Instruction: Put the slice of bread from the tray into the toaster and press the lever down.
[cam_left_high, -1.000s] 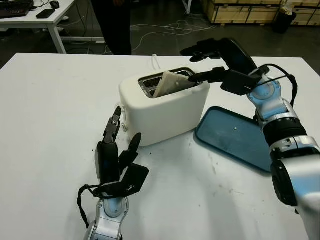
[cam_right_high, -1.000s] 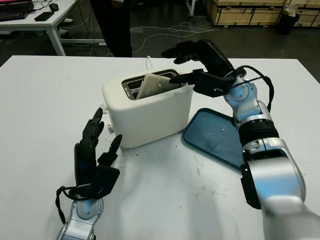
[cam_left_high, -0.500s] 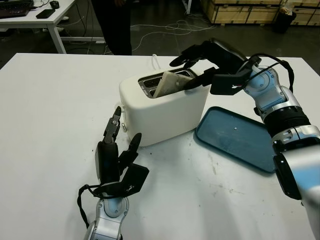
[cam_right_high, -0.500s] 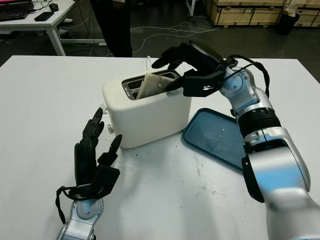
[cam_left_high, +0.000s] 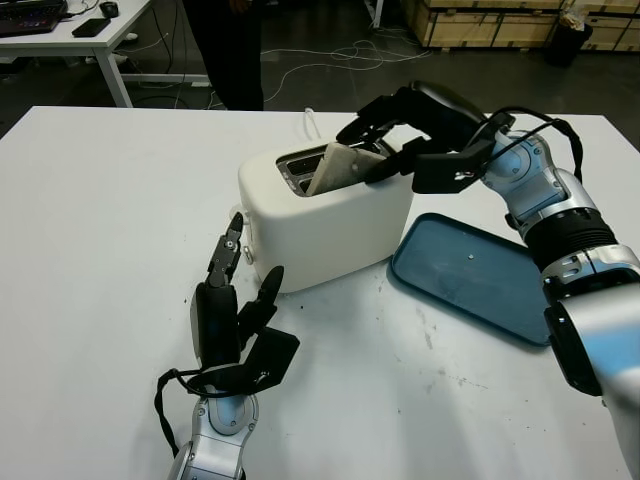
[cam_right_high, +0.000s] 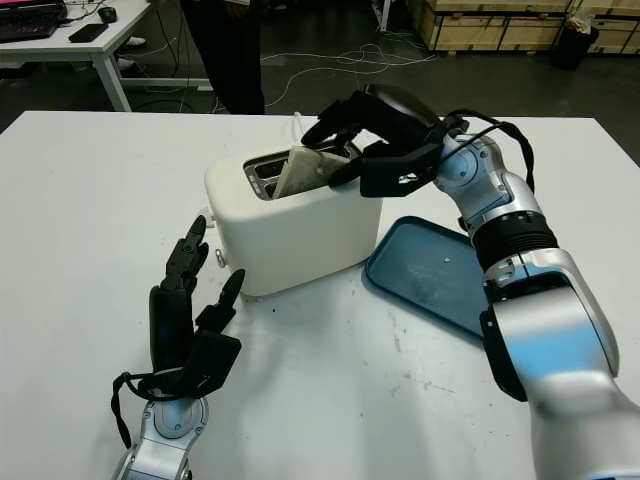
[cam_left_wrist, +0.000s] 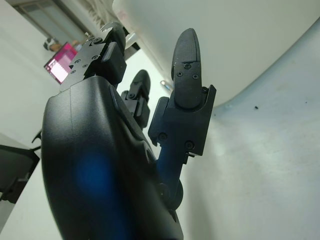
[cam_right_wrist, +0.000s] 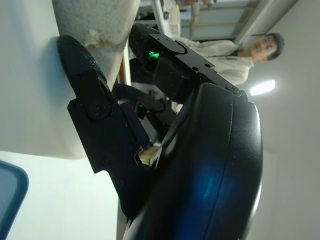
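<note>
Plainly, the slice of bread (cam_left_high: 345, 166) sat tilted in the toaster (cam_left_high: 325, 215), part above the slot, the tray (cam_left_high: 470, 277) just beside the toaster bare. The right hand (cam_left_high: 400, 135) arched over it, fingers (cam_right_high: 330, 125) curled at its top edge, clamping nothing; gentle downward pressure should seat it. The left hand (cam_left_high: 235, 315) stood open near the toaster's lever end.

- Pale, tan-crusted slice of bread (cam_left_high: 345, 165): stands tilted, half sunk in a slot of the toaster, its upper part sticking out.
- Cream-white, rounded plastic toaster (cam_left_high: 325, 215): upright near the worktop's middle, toward the far edge.
- Dark blue, shallow rectangular tray (cam_left_high: 470, 275): lies flat just beside the toaster, toward the worktop's right edge.
</note>
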